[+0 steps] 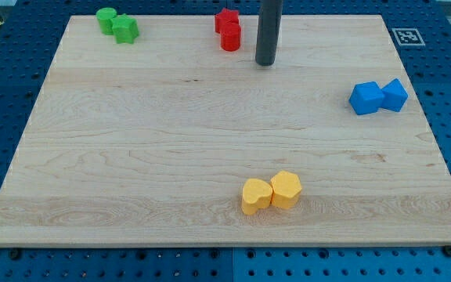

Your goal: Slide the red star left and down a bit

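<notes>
The red star [226,19] sits near the top edge of the wooden board [131,157], a little left of centre. A red cylinder [231,37] touches it just below. My tip [265,62] stands on the board to the right of the red pair and slightly lower, a short gap away from the cylinder and touching neither block.
Two green blocks [117,25] sit together at the top left. Two blue blocks [378,96] sit together at the right edge. A yellow heart [255,196] and a yellow hexagon [286,189] touch near the bottom centre. Blue pegboard surrounds the board.
</notes>
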Robot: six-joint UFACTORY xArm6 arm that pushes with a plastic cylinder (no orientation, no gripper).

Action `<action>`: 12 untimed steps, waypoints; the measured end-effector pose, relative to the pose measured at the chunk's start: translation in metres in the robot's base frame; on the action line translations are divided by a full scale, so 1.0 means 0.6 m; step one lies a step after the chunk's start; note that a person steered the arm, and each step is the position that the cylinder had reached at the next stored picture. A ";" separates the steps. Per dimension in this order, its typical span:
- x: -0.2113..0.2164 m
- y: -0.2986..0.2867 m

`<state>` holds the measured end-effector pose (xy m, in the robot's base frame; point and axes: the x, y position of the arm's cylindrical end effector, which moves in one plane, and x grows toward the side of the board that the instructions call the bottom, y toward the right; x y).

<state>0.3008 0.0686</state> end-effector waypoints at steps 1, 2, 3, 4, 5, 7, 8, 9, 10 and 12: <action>-0.076 0.034; -0.129 0.059; -0.143 0.006; -0.147 -0.075; -0.176 -0.096; -0.178 -0.108; -0.177 -0.143; -0.165 -0.158; -0.124 -0.161; -0.089 -0.201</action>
<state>0.2472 -0.0519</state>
